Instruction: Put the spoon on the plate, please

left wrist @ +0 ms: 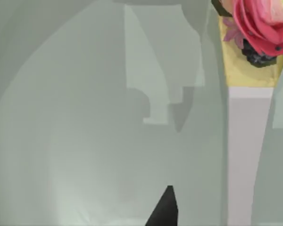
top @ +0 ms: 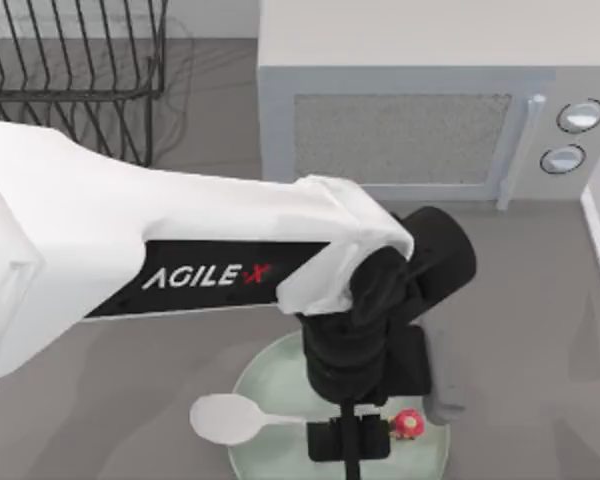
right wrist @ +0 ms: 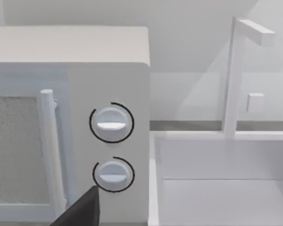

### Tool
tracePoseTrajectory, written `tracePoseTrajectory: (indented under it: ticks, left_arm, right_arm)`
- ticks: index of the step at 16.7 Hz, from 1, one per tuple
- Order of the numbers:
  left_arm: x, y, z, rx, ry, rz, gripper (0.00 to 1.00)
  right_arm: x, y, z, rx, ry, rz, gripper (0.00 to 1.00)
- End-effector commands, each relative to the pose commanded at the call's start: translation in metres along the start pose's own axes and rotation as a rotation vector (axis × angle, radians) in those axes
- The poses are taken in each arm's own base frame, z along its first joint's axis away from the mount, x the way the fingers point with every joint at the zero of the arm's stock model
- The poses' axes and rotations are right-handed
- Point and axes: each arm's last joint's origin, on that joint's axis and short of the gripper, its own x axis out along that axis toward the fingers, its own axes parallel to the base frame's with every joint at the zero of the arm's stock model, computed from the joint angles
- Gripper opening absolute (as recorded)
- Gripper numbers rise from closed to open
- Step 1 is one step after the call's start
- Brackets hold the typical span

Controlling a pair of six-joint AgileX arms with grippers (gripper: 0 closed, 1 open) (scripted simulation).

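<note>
One spoon, one plate, one microwave, one dish rack

Pretty even, soft light all round, nothing dim. A blocky grey shadow is thrown onto the plate just beside the spoon. No glare is seen on the plate beyond a faint sheen. Faint wire shadows are cast beside the dish rack. Edges are rendered slightly soft.
</note>
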Motion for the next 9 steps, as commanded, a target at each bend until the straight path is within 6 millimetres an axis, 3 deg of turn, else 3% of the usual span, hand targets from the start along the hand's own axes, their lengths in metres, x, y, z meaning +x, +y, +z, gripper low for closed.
tracePoseTrajectory:
  ticks: [3, 9]
  left_arm:
    - [0.0000, 0.0000, 0.0000, 0.000, 0.000, 0.000, 0.98]
    - [0.0000, 0.0000, 0.0000, 0.000, 0.000, 0.000, 1.00]
  right_arm:
    - [0.0000, 0.0000, 0.0000, 0.000, 0.000, 0.000, 1.00]
    - [0.0000, 0.0000, 0.0000, 0.000, 0.000, 0.000, 1.00]
